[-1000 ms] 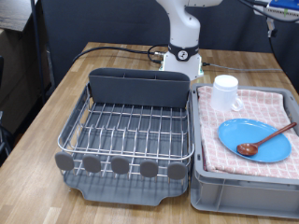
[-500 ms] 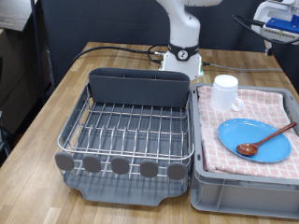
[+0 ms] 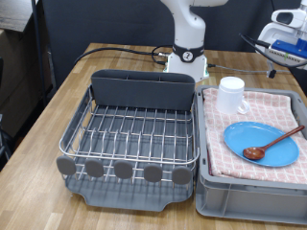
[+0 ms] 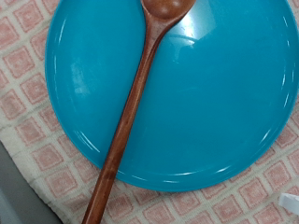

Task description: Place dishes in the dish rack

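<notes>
The light-blue plate [image 3: 240, 142] lies on pink checked cloth in the grey crate [image 3: 245, 196] at the exterior view's right. The dark-brown wooden spoon [image 3: 271, 144] lies across the plate. The white mug [image 3: 231, 95] stands upside down on the cloth behind the plate. The dish rack [image 3: 134, 134] with its grey back compartment holds no dishes. The robot's hand with the gripper [image 3: 285, 40] hangs high at the exterior view's top right, above the crate. The wrist view looks straight down on the plate [image 4: 215, 93] and spoon [image 4: 131, 112]; no fingers show there.
The robot's white base [image 3: 189, 57] stands behind the rack on the wooden table [image 3: 58, 105]. Black cables run across the table behind the rack. The rack's row of grey round discs [image 3: 123, 171] faces the exterior view's bottom.
The hand has come further into the exterior view at the top right, moving down and left above the crate. The dishes and rack have not moved.
</notes>
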Robot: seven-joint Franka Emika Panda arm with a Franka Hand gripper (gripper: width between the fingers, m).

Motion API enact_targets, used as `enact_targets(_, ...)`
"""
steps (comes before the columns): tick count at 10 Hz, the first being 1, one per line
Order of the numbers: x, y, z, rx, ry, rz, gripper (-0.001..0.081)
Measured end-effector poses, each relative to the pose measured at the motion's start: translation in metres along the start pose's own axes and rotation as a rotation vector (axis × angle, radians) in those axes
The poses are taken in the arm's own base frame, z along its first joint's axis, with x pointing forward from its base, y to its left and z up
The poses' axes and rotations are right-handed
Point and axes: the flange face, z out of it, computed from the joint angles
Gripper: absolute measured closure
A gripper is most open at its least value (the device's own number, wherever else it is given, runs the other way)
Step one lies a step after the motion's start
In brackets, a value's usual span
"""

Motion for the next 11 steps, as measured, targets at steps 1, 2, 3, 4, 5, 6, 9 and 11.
enact_targets(1,-0.004,-0.001,0.009,0.006,0.006,0.008,0.0003)
enact_targets(2,-0.007,-0.003,0.017,0.021,0.008,0.015,0.0003)
enact_targets(3,-0.011,-0.004,0.027,0.035,0.006,0.026,0.0003)
enact_targets(4,-0.014,-0.005,0.037,0.045,0.001,0.035,0.0003)
enact_targets(5,-0.016,-0.006,0.047,0.055,-0.003,0.043,0.0003)
enact_targets(6,-0.019,-0.006,0.057,0.064,-0.005,0.055,0.0003)
enact_targets(9,-0.026,-0.005,0.083,0.098,0.003,0.084,0.0003)
enact_targets(11,-0.029,-0.003,0.098,0.104,0.008,0.103,0.0003)
